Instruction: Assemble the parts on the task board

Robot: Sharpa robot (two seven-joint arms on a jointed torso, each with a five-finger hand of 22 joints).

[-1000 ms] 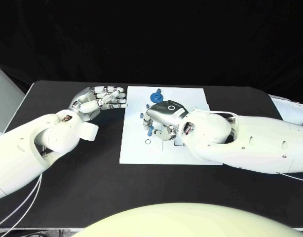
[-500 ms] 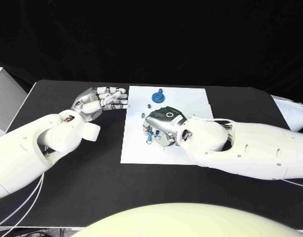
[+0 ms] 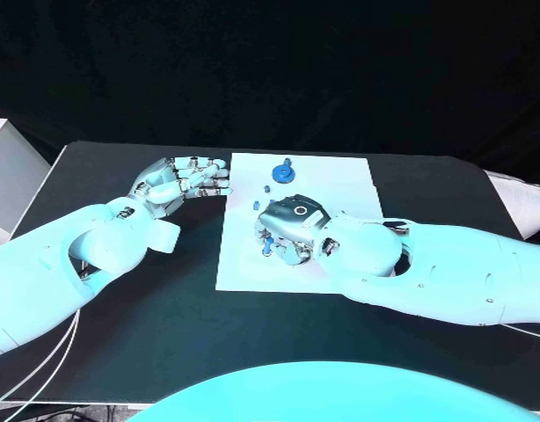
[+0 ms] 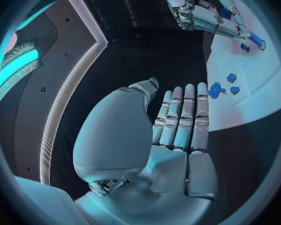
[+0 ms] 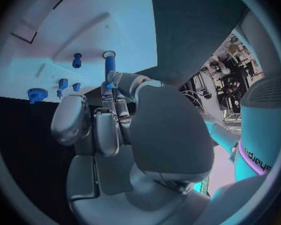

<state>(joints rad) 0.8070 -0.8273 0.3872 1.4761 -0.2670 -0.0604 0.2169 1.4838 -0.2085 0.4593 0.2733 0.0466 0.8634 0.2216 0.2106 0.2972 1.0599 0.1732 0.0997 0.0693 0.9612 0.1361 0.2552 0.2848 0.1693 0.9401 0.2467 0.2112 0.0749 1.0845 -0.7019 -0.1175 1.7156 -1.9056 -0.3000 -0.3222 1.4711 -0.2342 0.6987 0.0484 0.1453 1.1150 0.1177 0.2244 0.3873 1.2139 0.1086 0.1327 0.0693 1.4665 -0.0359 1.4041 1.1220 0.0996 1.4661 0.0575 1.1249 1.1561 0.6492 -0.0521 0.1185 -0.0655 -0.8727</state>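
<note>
Right hand: right hand (image 3: 290,227) is hovering low over the middle of the task board (image 3: 346,176), fingers curled in and pinching a slim blue peg (image 5: 109,66) at its upper end, the peg standing out past the fingertips.
Peg target: peg's free tip is sitting right at a small ring-shaped hole (image 5: 108,54) in the board; whether it is already entering cannot be told.
Left hand: left hand (image 3: 178,180) is waiting just off the board's left edge, fingers straight and side by side, gripping nothing.
Other parts: blue gear-like part (image 3: 281,170) is lying near the board's far edge; small blue pieces (image 4: 232,78) are resting beside it.
Step in hand: seating the peg, by my reading.
Next move: calling for the peg to be kept upright over the hole, then pressed straight down before letting go.
</note>
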